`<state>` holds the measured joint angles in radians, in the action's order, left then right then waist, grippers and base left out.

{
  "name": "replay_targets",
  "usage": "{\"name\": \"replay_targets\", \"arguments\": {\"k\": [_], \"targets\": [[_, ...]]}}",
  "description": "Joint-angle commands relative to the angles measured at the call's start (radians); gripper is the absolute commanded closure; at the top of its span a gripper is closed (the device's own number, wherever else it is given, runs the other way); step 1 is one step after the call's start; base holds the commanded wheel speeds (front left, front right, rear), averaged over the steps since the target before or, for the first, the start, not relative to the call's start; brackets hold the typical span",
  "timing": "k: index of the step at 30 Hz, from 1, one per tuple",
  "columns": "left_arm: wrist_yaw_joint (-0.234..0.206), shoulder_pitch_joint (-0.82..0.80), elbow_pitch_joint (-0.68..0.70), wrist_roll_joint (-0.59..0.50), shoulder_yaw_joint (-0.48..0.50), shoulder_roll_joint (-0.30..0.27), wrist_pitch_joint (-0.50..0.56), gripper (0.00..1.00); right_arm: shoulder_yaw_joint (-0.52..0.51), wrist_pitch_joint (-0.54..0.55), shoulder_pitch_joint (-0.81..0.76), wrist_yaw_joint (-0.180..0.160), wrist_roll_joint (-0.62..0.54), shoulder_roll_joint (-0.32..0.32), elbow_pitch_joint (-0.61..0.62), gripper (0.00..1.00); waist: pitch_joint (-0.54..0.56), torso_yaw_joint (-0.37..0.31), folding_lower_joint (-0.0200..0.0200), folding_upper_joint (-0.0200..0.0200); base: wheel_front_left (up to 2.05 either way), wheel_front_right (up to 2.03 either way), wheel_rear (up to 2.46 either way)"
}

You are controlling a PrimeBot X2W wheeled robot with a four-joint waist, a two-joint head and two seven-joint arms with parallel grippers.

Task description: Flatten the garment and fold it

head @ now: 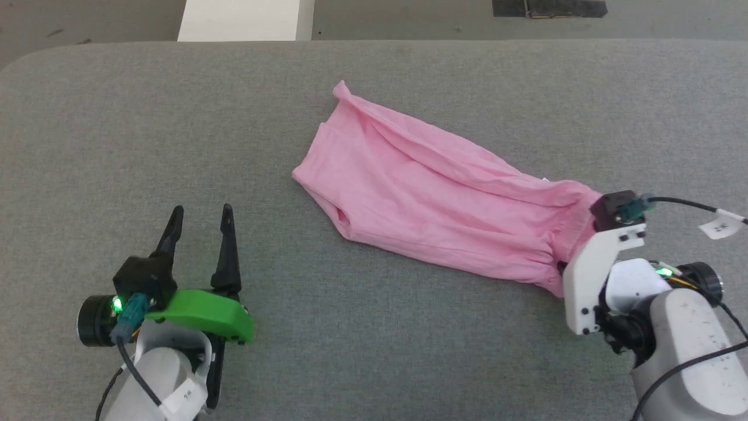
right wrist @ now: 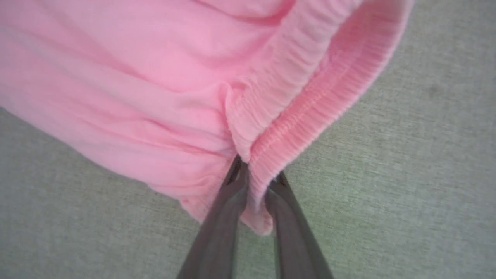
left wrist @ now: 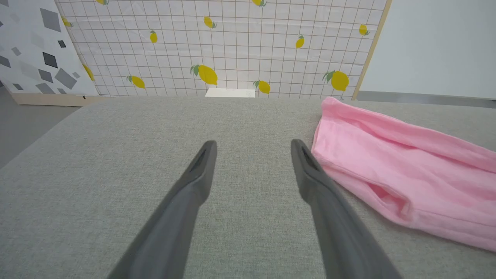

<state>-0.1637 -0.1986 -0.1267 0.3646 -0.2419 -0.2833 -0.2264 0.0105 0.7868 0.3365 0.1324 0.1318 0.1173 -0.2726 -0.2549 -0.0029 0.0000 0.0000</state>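
Pink shorts [head: 432,199] lie on grey table [head: 117,117], from centre out to 4 o'clock in head view. Long axis runs 11 to 4 o'clock; leg hems point to 11, waistband [right wrist: 310,77] to 4. Right gripper [right wrist: 257,172]: fingers nearly together, pinching waistband edge. Left gripper [head: 201,209]: at 7 o'clock, fingers spread wide, holding nothing, clear of shorts.

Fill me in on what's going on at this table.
The robot is working on pink shorts that lie rumpled and unfolded on the grey padded table. Its right gripper pinches the gathered waistband at the shorts' end nearest that arm. Its left gripper is open over bare table to the left of the shorts, touching nothing.
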Motion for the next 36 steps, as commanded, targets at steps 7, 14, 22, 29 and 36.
{"name": "replay_targets", "arguments": {"k": [7, 14, 22, 29, 36], "targets": [[0.055, -0.177, -0.061, 0.045, -0.046, -0.007, 0.187, 0.00, 0.052, -0.023, 0.017, -0.002, 0.040, 0.008, -0.015, 1.00, -0.002, -0.045, 0.0000, 0.0000, 0.00, 0.00, 0.00], [0.069, -0.428, -0.265, 0.103, -0.119, 0.031, 0.625, 0.00, 0.113, -0.022, 0.063, -0.002, 0.067, 0.011, -0.014, 1.00, -0.039, -0.091, 0.0000, 0.0000, 0.00, 0.00, 0.00], [0.036, -0.561, -0.434, 0.090, -0.166, 0.010, 0.919, 0.00, 0.172, -0.036, 0.105, -0.002, 0.094, 0.017, -0.026, 1.00, -0.088, -0.139, 0.0000, 0.0000, 0.00, 0.00, 0.00], [0.043, -0.512, -0.477, 0.170, -0.147, 0.029, 1.033, 1.00, 0.180, -0.053, 0.114, -0.002, 0.105, 0.025, -0.041, 1.00, -0.091, -0.142, 0.0000, 0.0000, 0.00, 0.00, 0.00], [0.058, -0.460, -0.422, 0.238, -0.093, 0.038, 0.972, 1.00, 0.181, -0.065, 0.100, -0.002, 0.131, 0.063, -0.044, 1.00, -0.052, -0.104, 0.0000, 0.0000, 0.00, 0.00, 0.00]]}}
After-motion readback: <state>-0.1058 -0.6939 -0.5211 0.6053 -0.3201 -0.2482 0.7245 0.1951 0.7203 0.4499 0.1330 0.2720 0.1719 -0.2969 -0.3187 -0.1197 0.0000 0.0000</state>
